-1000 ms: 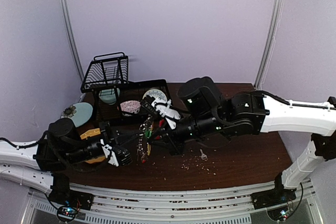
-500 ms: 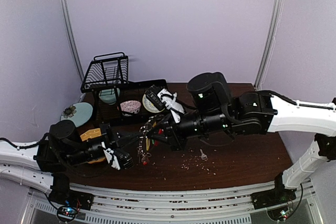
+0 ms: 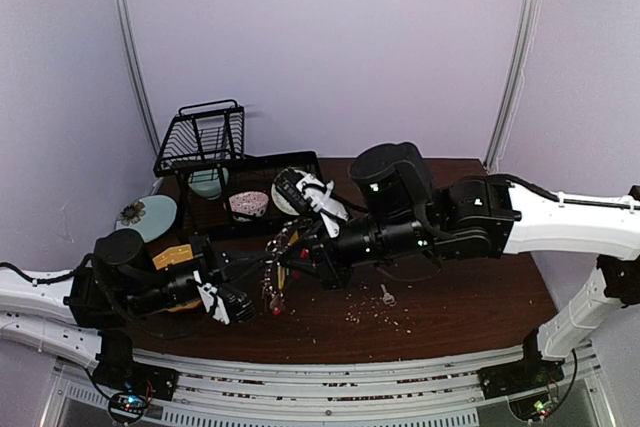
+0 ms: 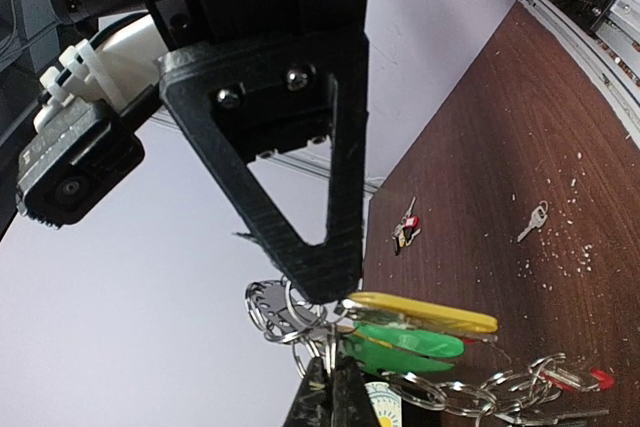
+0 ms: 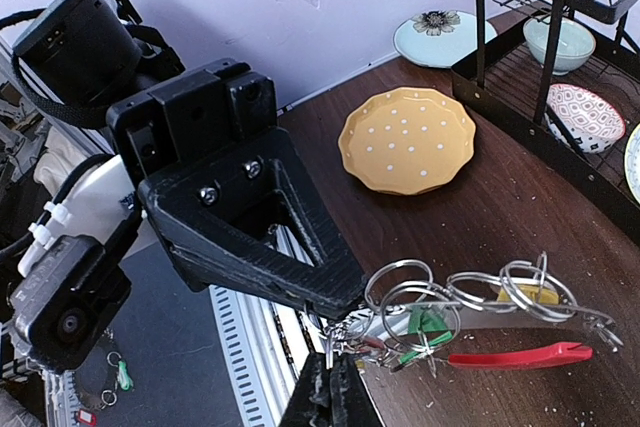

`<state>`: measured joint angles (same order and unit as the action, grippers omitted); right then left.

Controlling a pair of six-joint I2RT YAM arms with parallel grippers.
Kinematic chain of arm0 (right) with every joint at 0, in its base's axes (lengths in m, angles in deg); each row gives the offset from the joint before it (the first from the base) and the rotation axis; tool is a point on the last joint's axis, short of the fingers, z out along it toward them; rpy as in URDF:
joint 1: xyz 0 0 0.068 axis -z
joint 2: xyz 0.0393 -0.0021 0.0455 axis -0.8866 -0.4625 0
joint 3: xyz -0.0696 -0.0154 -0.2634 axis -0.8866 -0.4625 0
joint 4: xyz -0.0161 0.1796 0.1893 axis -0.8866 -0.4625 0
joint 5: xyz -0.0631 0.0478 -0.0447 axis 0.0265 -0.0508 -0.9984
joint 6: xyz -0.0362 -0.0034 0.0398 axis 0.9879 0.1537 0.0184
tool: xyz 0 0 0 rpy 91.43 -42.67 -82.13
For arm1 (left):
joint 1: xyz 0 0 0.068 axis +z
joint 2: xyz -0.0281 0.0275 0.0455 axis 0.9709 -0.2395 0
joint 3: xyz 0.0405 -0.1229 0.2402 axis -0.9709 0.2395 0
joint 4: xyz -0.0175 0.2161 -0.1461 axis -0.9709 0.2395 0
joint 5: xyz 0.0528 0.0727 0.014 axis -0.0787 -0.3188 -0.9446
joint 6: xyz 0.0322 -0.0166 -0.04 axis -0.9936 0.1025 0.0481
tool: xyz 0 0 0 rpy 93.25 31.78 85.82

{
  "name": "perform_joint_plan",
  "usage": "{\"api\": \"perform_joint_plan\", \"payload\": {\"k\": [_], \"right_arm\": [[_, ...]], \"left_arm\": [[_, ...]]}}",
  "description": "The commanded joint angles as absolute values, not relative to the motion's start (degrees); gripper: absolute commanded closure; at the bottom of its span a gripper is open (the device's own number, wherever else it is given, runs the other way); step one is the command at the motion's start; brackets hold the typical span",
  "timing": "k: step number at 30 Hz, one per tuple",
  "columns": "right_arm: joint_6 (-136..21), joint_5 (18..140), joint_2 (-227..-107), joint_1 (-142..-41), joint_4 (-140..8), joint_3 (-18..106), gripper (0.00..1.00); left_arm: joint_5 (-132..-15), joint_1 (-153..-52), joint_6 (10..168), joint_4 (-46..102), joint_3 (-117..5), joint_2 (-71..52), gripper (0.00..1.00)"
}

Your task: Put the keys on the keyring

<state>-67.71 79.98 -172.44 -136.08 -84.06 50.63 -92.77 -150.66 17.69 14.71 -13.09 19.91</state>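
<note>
Left wrist view: I have left gripper [image 4: 330, 392] and right gripper [image 4: 322, 282] both clamped on the keyring [image 4: 295, 322] above the surface [image 4: 520, 127], and the loose keys [image 4: 533, 219] lie beyond it, nearer my right arm

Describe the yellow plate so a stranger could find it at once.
On the table, find the black dish rack, far left. Two plates lie beside it: take the scalloped yellow plate with white dots, not the pale flowered plate.
</note>
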Motion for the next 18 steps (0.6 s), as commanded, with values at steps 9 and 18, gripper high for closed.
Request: {"api": "perform_joint_plan", "payload": {"k": [9, 18], "right_arm": [[-71.5, 77.4, -173.1, -135.5, -82.7, 50.2, 1.00], [-72.0, 79.4, -175.5, -135.4, -83.5, 51.5, 1.00]], "left_arm": [[-93.6, -151.3, 16.8, 10.6, -12.4, 20.8, 1.00], [-93.7, -151.4, 16.9, 10.5, -12.6, 20.5, 1.00]]}}
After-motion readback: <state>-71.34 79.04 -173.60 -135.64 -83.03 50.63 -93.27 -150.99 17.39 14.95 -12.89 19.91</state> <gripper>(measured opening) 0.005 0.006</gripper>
